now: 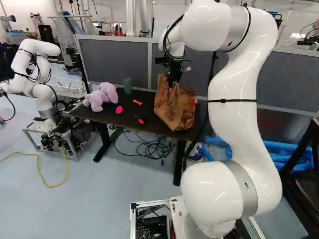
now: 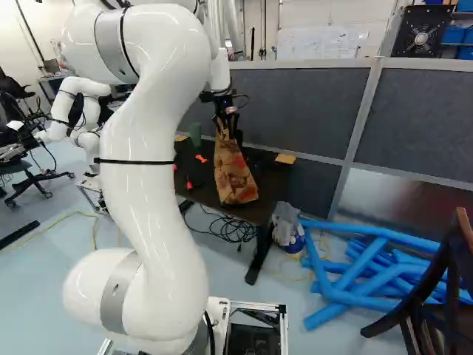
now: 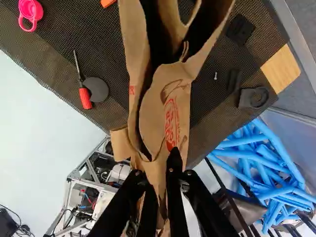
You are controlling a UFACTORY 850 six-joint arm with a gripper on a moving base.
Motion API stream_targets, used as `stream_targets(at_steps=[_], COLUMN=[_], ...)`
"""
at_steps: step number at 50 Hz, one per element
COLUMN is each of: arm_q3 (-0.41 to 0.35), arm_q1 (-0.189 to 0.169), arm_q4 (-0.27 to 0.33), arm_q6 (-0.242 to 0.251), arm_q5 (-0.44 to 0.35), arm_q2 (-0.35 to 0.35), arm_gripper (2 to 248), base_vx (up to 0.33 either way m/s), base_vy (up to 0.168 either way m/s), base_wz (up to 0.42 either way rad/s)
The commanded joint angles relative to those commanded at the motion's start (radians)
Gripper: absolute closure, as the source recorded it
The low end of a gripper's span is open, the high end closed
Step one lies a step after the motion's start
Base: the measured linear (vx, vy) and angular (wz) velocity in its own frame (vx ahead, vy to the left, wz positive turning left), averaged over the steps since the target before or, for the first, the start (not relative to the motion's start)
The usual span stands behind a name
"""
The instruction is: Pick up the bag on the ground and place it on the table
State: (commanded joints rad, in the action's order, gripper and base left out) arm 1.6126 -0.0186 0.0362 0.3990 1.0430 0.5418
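Background: grey partition [image 1: 114, 59] behind the dark surface [image 1: 94, 115]
Around: purple plush toy [image 1: 100, 96] toward the left end; pink cap [image 1: 119, 109] beside it
Containers: green cup [image 1: 127, 85] near the back edge; brown printed paper bag [image 1: 174, 109], mouth open, contents hidden
Bag: below the tool [image 1: 172, 85], over the right end; base contact unclear
Tool: pinching the bag's paper

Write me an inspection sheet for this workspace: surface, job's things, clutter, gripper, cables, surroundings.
Surface: table with dark mesh-like top; no spill seen.
Job's things: paper bag upright, over the table; whether its base bears on the top, cannot tell.
Clutter: purple plush toy, green cup, red-handled screwdriver touching a dark disc, wooden piece.
Gripper: shut on the bag.
Cables: black tangle on the floor under the table; yellow cable on open floor.
Surroundings: grey partition behind the table, blue tubes heaped on the floor, another robot.
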Motion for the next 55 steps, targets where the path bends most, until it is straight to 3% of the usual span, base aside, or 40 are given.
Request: stream_targets(at_steps=[22, 23, 27, 28, 33, 34, 38, 39, 43, 44, 48, 49, 54, 55], arm_q3=[0.003, 0.003, 0.003, 0.003, 0.003, 0.003, 0.003, 0.003, 0.003, 0.003, 0.003, 0.003, 0.003, 0.003], arm_q1=[0.0, 0.0, 0.0, 0.0, 0.0, 0.0, 0.0, 0.0, 0.0, 0.0, 0.0, 0.0, 0.0, 0.0], arm_q4=[0.0, 0.0, 0.0, 0.0, 0.0, 0.0, 0.0, 0.0, 0.0, 0.0, 0.0, 0.0, 0.0, 0.0], arm_q6=[0.0, 0.0, 0.0, 0.0, 0.0, 0.0, 0.0, 0.0, 0.0, 0.0, 0.0, 0.0, 0.0, 0.0], arm_q5=[0.0, 0.0, 0.0, 0.0, 0.0, 0.0, 0.0, 0.0, 0.0, 0.0, 0.0, 0.0, 0.0, 0.0], arm_q2=[0.021, 0.021, 0.021, 0.021, 0.021, 0.021, 0.021, 0.021, 0.021, 0.021, 0.021, 0.021, 0.021, 0.021], arm_gripper=[229, 215, 215, 182, 182, 148, 148, 113, 113, 77, 77, 41, 41, 6], base_vx=[0.0, 0.0, 0.0, 0.0, 0.0, 0.0, 0.0, 0.0, 0.0, 0.0, 0.0, 0.0, 0.0, 0.0], base_vy=[0.0, 0.0, 0.0, 0.0, 0.0, 0.0, 0.0, 0.0, 0.0, 0.0, 0.0, 0.0, 0.0, 0.0], base_wz=[0.0, 0.0, 0.0, 0.0, 0.0, 0.0, 0.0, 0.0, 0.0, 0.0, 0.0, 0.0, 0.0, 0.0])
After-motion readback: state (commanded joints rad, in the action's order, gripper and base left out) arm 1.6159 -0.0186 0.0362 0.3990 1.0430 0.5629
